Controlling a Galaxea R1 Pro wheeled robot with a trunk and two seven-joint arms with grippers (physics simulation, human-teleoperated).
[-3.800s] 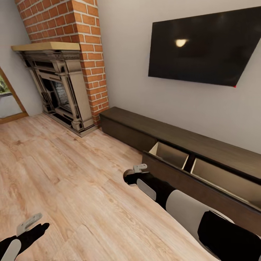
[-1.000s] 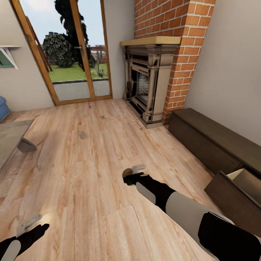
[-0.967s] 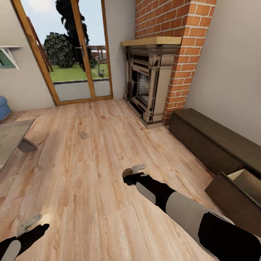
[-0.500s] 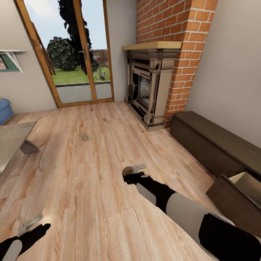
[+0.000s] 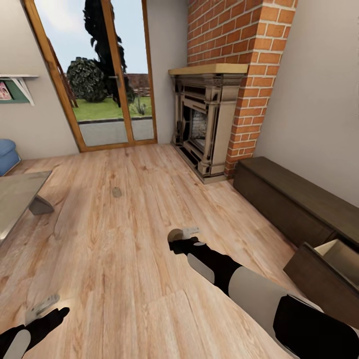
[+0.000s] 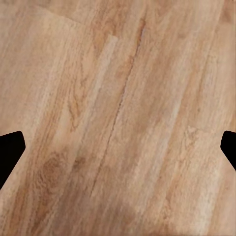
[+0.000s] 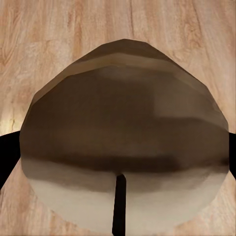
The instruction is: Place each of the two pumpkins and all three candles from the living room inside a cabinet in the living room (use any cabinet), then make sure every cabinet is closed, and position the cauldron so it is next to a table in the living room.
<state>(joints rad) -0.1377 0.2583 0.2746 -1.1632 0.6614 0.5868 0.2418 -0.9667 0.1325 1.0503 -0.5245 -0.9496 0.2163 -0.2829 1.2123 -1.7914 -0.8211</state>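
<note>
One beige-grey candle (image 7: 125,142), wick dark, gripped by right gripper (image 5: 183,233).

Our right arm (image 5: 249,286) is built in alternating sections: a matte black shoulder, a broad pale off-white sleeve, then a black forearm with a light grey oval inset. Its gripper (image 5: 188,232) carries small pale grey metal fingers. Our left arm (image 5: 22,333) shows the same black casing with a grey-white oval panel and a flat grey finger (image 5: 42,307).

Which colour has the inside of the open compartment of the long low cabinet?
Pale wood, inside the dark-brown long low wooden cabinet; the head view shows it best.
</note>
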